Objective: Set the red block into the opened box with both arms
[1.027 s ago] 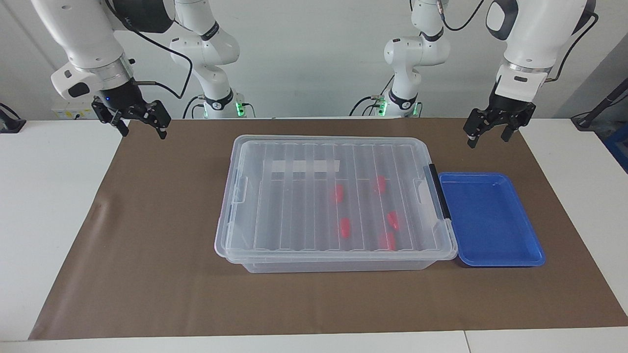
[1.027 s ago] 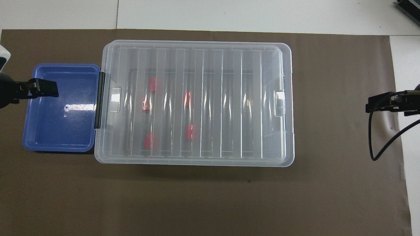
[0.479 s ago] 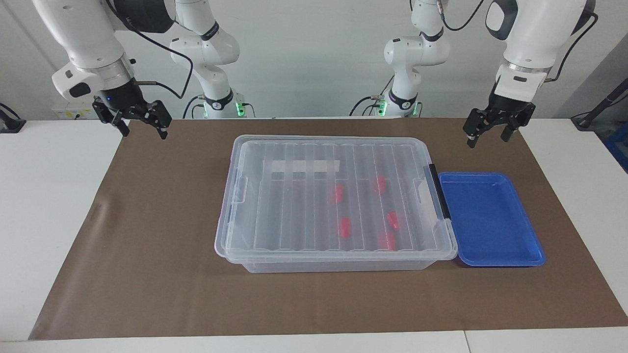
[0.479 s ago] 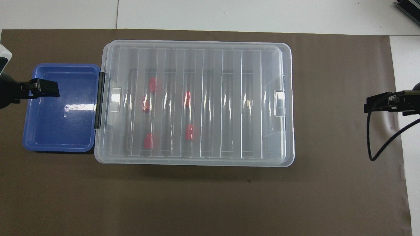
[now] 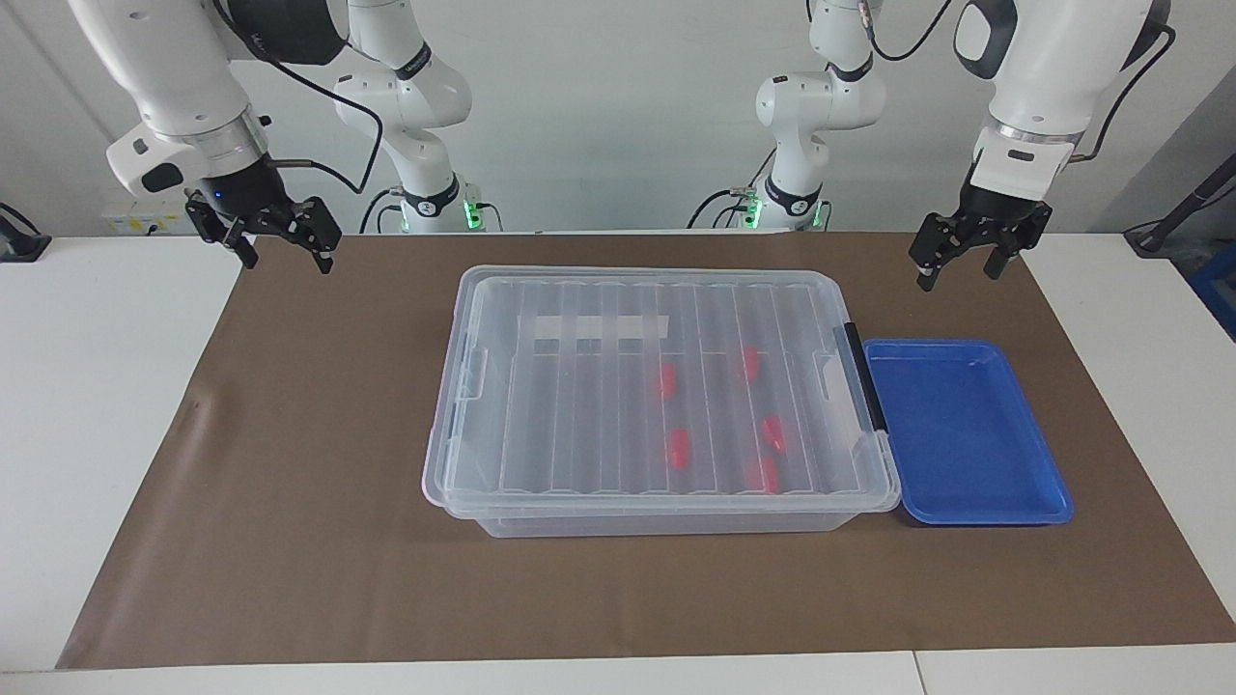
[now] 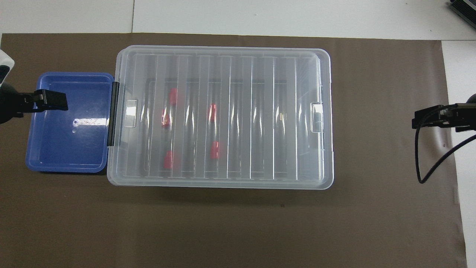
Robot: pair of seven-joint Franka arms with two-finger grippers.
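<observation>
The box (image 5: pixel 657 386) (image 6: pixel 223 115) stands mid-mat with its ribbed clear lid lying on it and the black latch handle (image 5: pixel 866 376) at the blue tray's end. Several red blocks show through the lid, among them one red block (image 5: pixel 680 448) (image 6: pixel 214 149). My left gripper (image 5: pixel 957 275) (image 6: pixel 55 100) hangs open and empty in the air over the mat by the blue tray. At the other end of the table, my right gripper (image 5: pixel 287 263) (image 6: pixel 424 119) hangs open and empty over the mat's edge, well apart from the box.
A shallow blue tray (image 5: pixel 966 434) (image 6: pixel 67 141) with nothing in it sits against the box's latch end. A brown mat (image 5: pixel 319 483) covers the white table. A black cable (image 6: pixel 427 163) loops below the right gripper.
Both grippers have stayed still and open. The box, blocks and tray have not moved.
</observation>
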